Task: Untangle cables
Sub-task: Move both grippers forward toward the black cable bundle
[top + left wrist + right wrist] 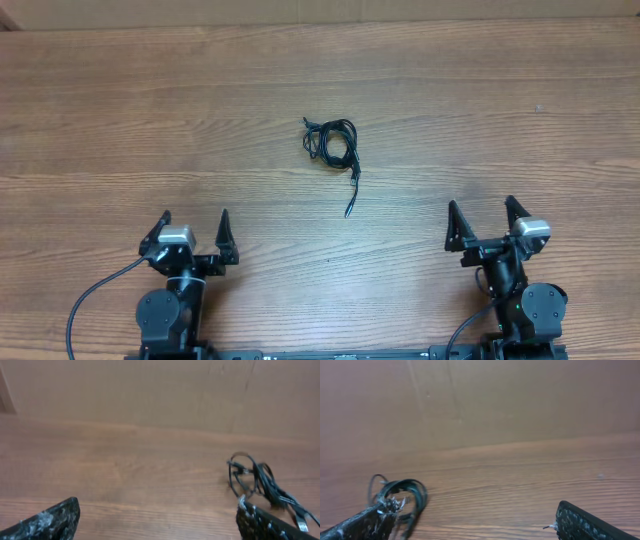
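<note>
- Overhead: the cables [332, 143] sat in a tangle mid-table [120, 120], well ahead of both arms; left gripper [194, 214] and right gripper [481, 202] gaped wide, holding nothing
- Left wrist: fingers [55, 517] spread, cables [255, 480] ahead, right
- Right wrist: fingers [580, 520] apart, cables [410, 490] ahead, left

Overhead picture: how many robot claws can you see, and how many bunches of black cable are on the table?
Robot claws: 2, the left claw and the right claw, both open and empty
Tangled cable bundle: 1
Total: 3
</note>
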Robot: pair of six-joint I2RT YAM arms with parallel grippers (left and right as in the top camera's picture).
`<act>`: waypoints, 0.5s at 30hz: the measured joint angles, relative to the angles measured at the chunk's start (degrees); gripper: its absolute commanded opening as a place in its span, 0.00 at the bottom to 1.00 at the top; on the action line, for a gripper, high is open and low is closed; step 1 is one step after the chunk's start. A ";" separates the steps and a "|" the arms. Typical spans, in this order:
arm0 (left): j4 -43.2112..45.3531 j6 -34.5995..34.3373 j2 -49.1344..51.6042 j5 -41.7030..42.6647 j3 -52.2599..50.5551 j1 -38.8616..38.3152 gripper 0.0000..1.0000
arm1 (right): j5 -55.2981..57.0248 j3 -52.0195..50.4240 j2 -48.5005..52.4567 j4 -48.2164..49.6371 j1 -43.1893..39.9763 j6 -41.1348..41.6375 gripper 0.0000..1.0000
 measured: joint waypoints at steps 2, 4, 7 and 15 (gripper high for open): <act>-3.39 0.02 0.00 0.20 1.64 0.00 0.99 | -0.79 0.00 0.00 -1.22 0.00 0.44 1.00; -7.10 0.24 0.17 0.26 3.74 0.00 0.99 | -1.29 0.09 0.02 -3.15 0.00 0.79 1.00; -10.69 0.48 1.03 0.46 6.82 0.00 1.00 | -1.68 1.36 0.46 -5.49 0.00 1.07 1.00; -13.75 0.48 8.28 0.66 13.62 0.00 1.00 | -1.90 9.92 6.91 -13.60 0.00 1.40 1.00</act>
